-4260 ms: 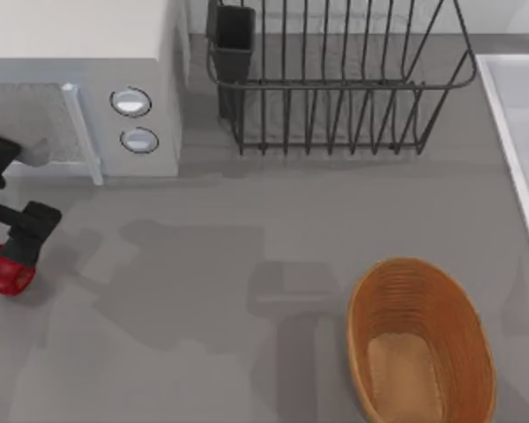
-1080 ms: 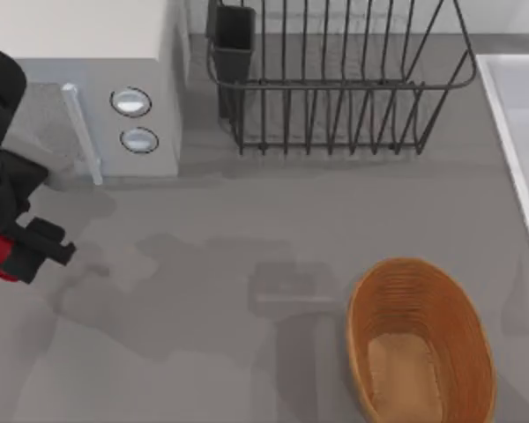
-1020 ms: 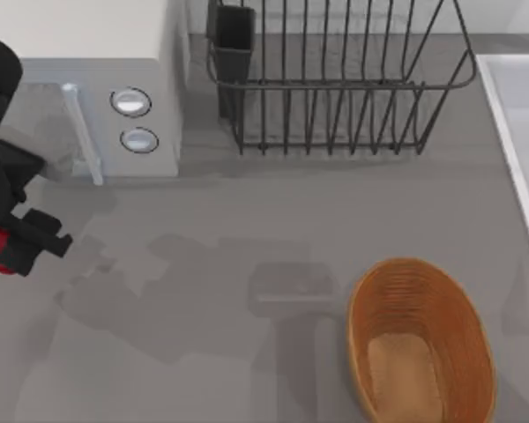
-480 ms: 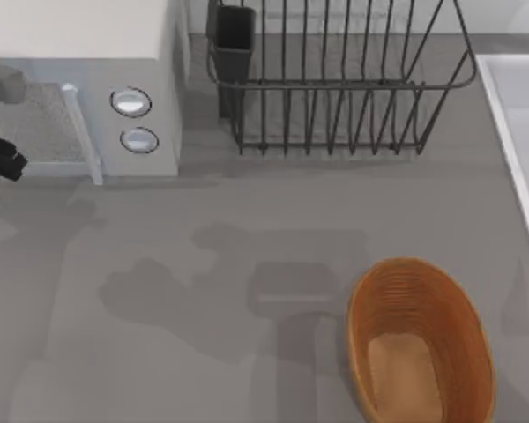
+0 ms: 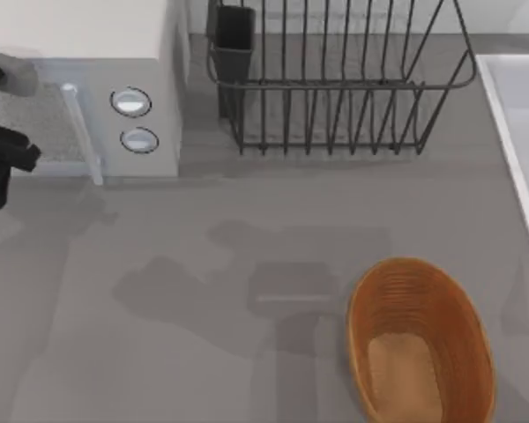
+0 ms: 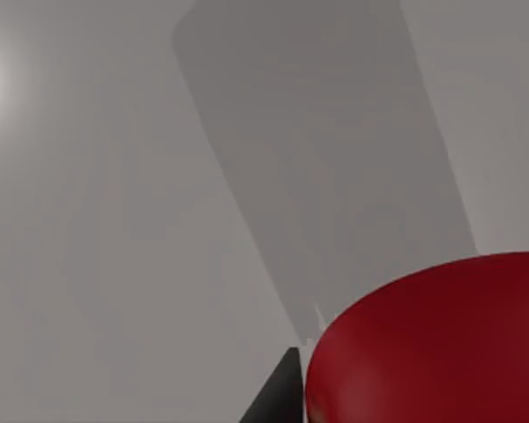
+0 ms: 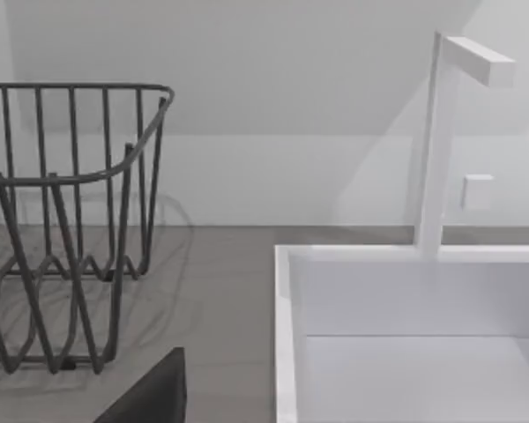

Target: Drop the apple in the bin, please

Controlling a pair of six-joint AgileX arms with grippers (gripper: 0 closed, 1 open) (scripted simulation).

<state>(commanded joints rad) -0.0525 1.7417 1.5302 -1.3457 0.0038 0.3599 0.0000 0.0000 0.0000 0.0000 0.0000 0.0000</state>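
Note:
The apple [image 6: 432, 344], glossy red and round, sits close up in the left wrist view with a dark fingertip [image 6: 278, 398] against its side and grey table far below. My left gripper [image 5: 2, 167] is at the table's far left edge, in front of the white appliance, shut on the apple; in the top view the arm hides the fruit. The bin [image 5: 406, 291], an oval orange-brown wicker basket with a tan bottom, stands at the front right, far from the left gripper. A dark finger [image 7: 150, 392] of my right gripper shows in the right wrist view.
A dark wire dish rack [image 5: 335, 88] stands at the back middle, also seen as the dish rack [image 7: 62, 220]. A white appliance [image 5: 88, 88] with two round knobs is at the back left. A white sink [image 5: 520, 132] lines the right edge, with a faucet [image 7: 436, 141].
My left gripper closed on the apple at the left edge, raised it off the table and moved toward the back. The apple no longer shows from above.

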